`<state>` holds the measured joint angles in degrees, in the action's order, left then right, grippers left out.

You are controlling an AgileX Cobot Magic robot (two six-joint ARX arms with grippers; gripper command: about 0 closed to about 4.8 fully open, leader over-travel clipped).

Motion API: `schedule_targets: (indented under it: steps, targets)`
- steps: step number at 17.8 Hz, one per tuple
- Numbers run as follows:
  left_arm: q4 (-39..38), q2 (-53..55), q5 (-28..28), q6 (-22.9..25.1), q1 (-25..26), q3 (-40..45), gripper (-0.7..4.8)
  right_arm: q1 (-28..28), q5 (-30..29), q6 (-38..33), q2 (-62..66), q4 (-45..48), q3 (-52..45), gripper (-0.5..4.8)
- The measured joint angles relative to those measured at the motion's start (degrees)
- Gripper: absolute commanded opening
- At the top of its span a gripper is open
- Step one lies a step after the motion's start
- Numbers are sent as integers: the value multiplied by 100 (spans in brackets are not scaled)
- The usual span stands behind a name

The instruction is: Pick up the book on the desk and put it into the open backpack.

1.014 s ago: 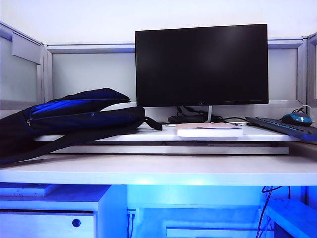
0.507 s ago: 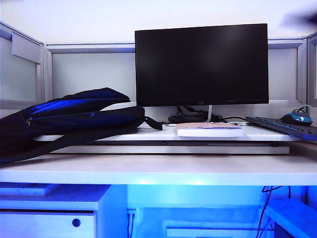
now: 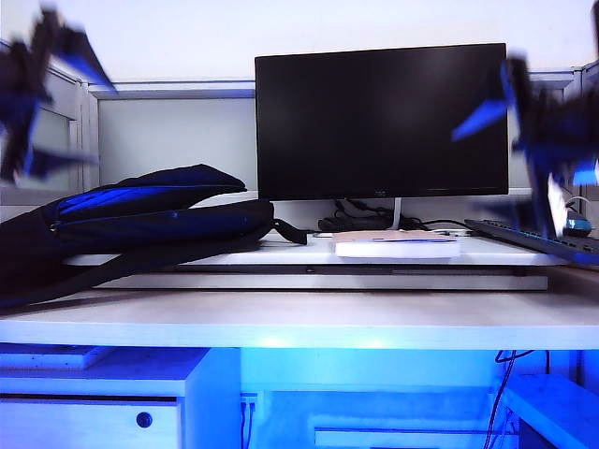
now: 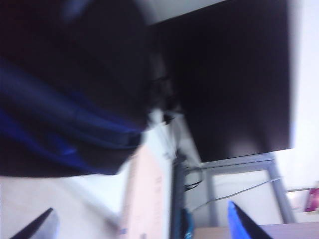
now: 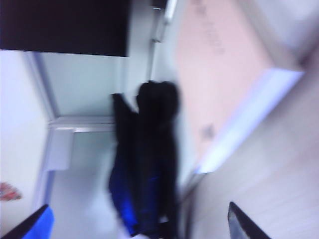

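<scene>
The left gripper (image 3: 33, 94) hangs high at the far left of the exterior view, a blurred dark shape above the backpack (image 3: 140, 220), its fingers spread wide with nothing between them; in the left wrist view only its two fingertips (image 4: 239, 221) show at the frame's edge, well apart. The right gripper (image 3: 552, 140) hangs high at the right, just as blurred, over the keyboard (image 3: 538, 238), its fingers also spread and empty. Between the two arms, the book (image 3: 397, 245) lies flat on the raised white platform of the desk (image 3: 299, 318), just in front of the monitor (image 3: 381, 122) stand. The backpack lies on its side at the platform's left end, blue lining showing along its open zipper, well apart from the book.
</scene>
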<state>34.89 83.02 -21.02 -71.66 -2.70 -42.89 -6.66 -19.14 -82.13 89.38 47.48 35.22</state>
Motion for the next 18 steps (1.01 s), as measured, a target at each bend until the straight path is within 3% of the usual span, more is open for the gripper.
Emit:
schedule_targets:
  steps: [4,8,11,14,18]
  targets:
    - [688,743,-44,-2,66,-42,479,4,107,-22,929,348,87,469]
    - [748,1349,-374,103,315,-654,479,7,-17,-37,1928,540,1104,472]
    - [782,1639,-551,219,352,-1071,479,13,-35,-35,2402,-31,1958,472]
    - [761,1899,-586,219,352,-1078,479,7,-2,-35,2579,-337,2151,469]
    - [776,1969,-584,223,350,-1080,479,4,597,-9,2597,-597,2159,294]
